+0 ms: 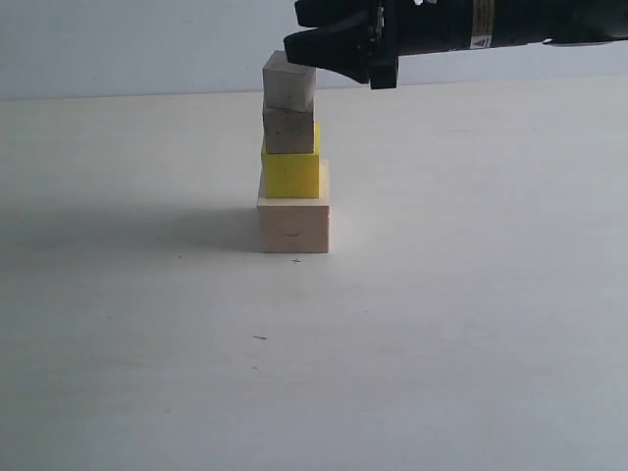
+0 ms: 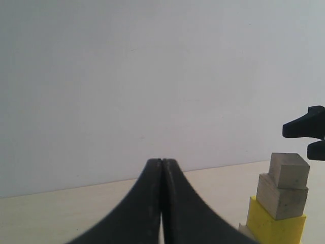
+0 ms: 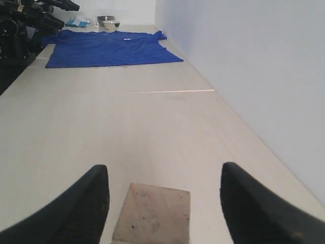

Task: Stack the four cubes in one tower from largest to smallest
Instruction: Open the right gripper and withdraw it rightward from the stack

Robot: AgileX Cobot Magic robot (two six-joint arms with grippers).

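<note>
The tower stands on the table in the exterior view: the largest pale wood cube [image 1: 294, 226] at the base, the yellow cube [image 1: 290, 173] on it, then the knotty cube [image 1: 289, 130], then the tiniest cube [image 1: 288, 82], turned slightly askew. My right gripper [image 1: 292, 29] hovers open just above and right of the top cube. In the right wrist view the right gripper [image 3: 163, 168] spreads wide around the tiniest cube [image 3: 152, 211] without touching it. The left gripper [image 2: 161, 161] is shut and empty, well away from the tower [image 2: 282, 197].
A blue cloth [image 3: 109, 47] lies far down the table with bowls [image 3: 109, 23] behind it. A pale wall [image 3: 254, 76] runs along the table's edge close to the tower. Black arm hardware [image 3: 20, 25] sits at the far corner.
</note>
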